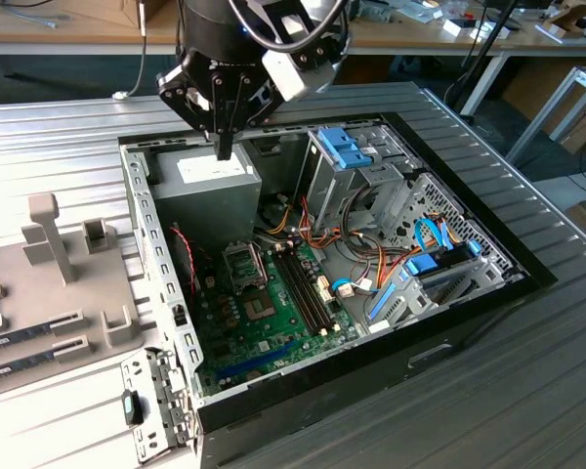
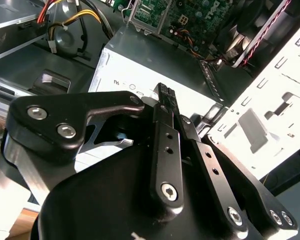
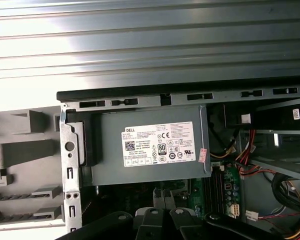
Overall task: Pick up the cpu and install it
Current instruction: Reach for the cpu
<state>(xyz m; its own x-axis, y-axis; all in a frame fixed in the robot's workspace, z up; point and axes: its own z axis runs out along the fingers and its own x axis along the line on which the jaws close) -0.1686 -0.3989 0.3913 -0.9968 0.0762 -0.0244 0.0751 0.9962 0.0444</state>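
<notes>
My gripper [image 1: 223, 147] hangs over the back corner of the open computer case [image 1: 137, 225], just above the grey power supply [image 1: 205, 181]. Its black fingers [image 2: 166, 130] point down and lie together, shut, with nothing visible between them. The cpu is partly in view, in the grey fixture at the exterior view's left edge. Lower down on the green motherboard [image 1: 234, 322] sits the silver metal socket frame [image 1: 244, 264], some way in front of and below the gripper. In the first wrist view the power supply's white label [image 3: 159, 144] lies straight below the gripper.
Long dark memory slots [image 1: 303, 288] stand empty beside the socket. Drive cages with blue clips [image 1: 347, 151] and bundled cables [image 1: 371, 254] crowd the exterior view's right half of the case. A grey fixture [image 1: 59, 293] lies on the table at the exterior view's left.
</notes>
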